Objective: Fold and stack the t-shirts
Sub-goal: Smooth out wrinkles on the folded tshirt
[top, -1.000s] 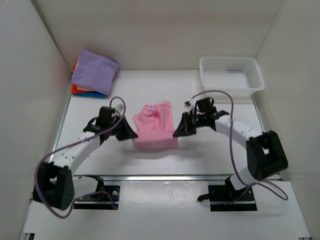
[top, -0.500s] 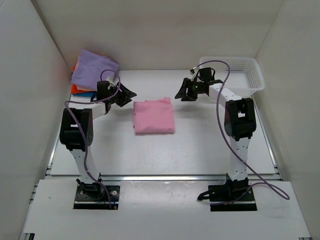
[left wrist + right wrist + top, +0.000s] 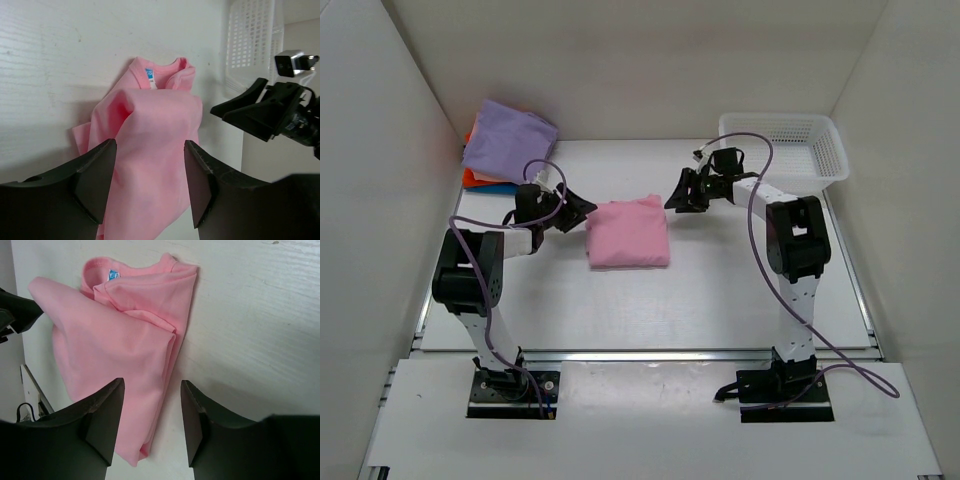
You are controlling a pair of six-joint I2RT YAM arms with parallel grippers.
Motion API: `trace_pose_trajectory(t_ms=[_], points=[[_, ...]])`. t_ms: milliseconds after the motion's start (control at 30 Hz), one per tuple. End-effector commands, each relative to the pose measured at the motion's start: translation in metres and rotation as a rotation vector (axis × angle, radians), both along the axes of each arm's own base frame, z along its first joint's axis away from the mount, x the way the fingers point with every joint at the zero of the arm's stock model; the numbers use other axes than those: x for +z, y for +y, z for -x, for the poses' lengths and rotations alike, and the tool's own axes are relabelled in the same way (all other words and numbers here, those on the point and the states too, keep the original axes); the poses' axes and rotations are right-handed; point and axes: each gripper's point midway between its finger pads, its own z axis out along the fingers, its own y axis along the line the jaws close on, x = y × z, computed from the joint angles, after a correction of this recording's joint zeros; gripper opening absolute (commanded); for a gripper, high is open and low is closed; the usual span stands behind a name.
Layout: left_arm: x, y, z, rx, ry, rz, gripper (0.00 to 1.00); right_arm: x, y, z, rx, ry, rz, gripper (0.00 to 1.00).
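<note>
Top external view has the pink t-shirt lying folded in the middle of the table, nothing holding it. Left pincer sits just beside its far-left corner and right pincer near the far-right corner, both spread wide and empty. The wrist views show the fold is kinda loose: collar and neck label poke out at one end, and one layer is puffed up. My guess is the top layer next gets drawn back toward the near side, with the shirt staying mid-table. Tip: pinch just the top layer at both corners together and draw it back level.
</note>
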Motion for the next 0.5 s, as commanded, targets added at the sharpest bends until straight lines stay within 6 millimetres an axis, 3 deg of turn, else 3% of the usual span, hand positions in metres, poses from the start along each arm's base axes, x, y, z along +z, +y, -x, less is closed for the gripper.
trace_pose_trajectory(t_ms=[0,133,233,300,333,367,400,433,467], points=[[0.015,-0.007,-0.012,-0.004,-0.082,0.02,0.66,-0.007,0.012,-0.014,0.039,-0.034,-0.055,0.46],[0.017,-0.008,-0.025,0.004,-0.083,0.032,0.66,-0.02,0.016,-0.02,0.045,-0.006,-0.028,0.46],[0.014,-0.011,-0.034,-0.004,-0.072,0.035,0.6,-0.021,0.023,-0.027,0.065,-0.016,-0.046,0.45],[0.016,-0.013,-0.041,-0.003,-0.08,0.046,0.47,-0.021,0.027,-0.032,0.074,-0.034,-0.047,0.42],[0.019,-0.013,-0.044,-0.007,-0.088,0.052,0.43,-0.019,0.029,-0.034,0.073,-0.036,-0.055,0.34],[0.014,-0.015,-0.044,-0.005,-0.08,0.061,0.28,-0.021,0.029,-0.035,0.079,-0.032,-0.058,0.23],[0.018,-0.015,-0.048,-0.006,-0.081,0.078,0.08,-0.015,0.034,-0.035,0.09,-0.048,-0.067,0.0],[0.022,-0.014,-0.049,-0.009,-0.094,0.089,0.0,-0.014,0.034,-0.035,0.092,-0.049,-0.065,0.0],[0.024,-0.017,-0.048,-0.013,-0.094,0.1,0.0,-0.015,0.034,-0.032,0.094,-0.04,-0.059,0.0]])
